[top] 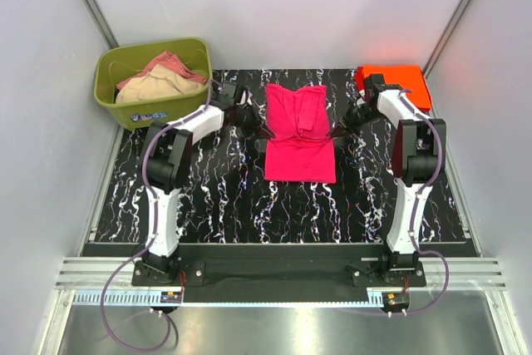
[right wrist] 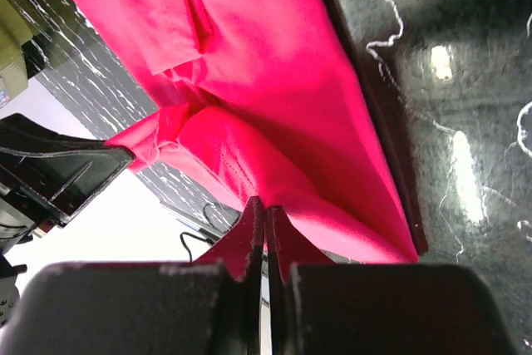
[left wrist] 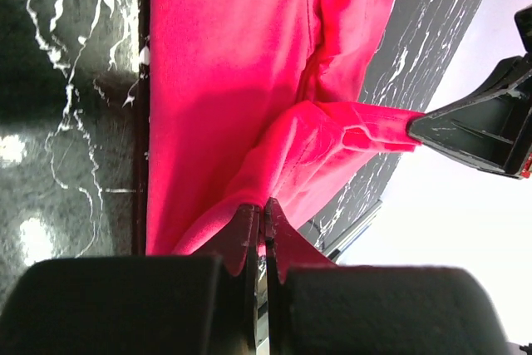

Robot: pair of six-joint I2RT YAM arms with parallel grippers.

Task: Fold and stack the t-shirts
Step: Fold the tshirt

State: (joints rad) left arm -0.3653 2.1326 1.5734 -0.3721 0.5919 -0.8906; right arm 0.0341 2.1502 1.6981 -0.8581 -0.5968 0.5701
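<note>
Item: pink shirt [top: 299, 135], centre of tabletop [top: 216, 197], long axis near-to-far | I hold it: left pincer [top: 265, 132] clamped on left edge, right pincer [top: 333, 132] on right (both mid-length) | orange shirt [top: 407, 81] folded, far-right corner.

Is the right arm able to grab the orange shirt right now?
Probably not right away. The orange shirt lies close by with nothing in between, but the right pincer is shut on an edge of the pink shirt, so it would have to let go first.
</note>
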